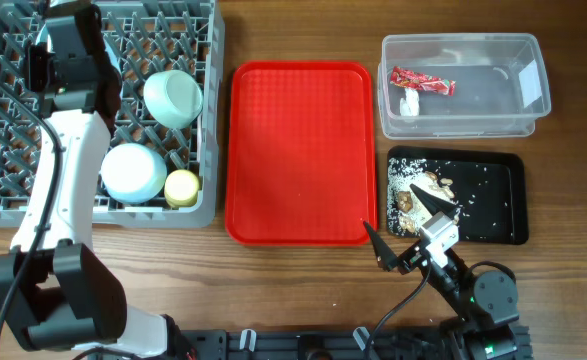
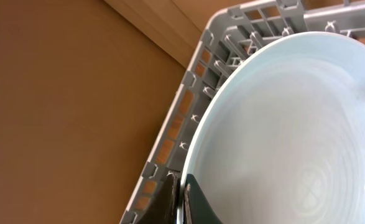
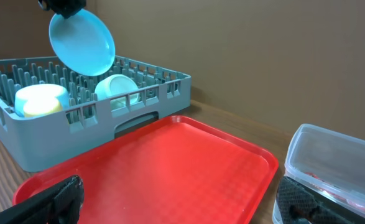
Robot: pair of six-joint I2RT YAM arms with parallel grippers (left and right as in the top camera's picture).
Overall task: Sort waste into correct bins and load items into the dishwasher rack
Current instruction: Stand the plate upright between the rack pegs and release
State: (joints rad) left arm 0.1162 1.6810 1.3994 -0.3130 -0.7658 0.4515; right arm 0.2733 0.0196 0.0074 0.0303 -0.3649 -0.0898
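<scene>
Loading step: left gripper (image 2: 182, 198) pinches the plate (image 3: 83, 40) by its rim, tilted over the far-left part of the rack (image 1: 213, 120). Next move, I judge: lower it edge-down between pegs, clear of the green bowl (image 1: 173, 97). Right gripper (image 1: 405, 225) is wide, empty, by the black tray (image 1: 503, 200).

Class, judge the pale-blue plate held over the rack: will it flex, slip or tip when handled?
The plate is probably stiff: its rim shows a clean round edge. Its glossy surface may slip, since the left gripper pinches only the rim. Held on edge, it could tip between the rack pegs.
</scene>
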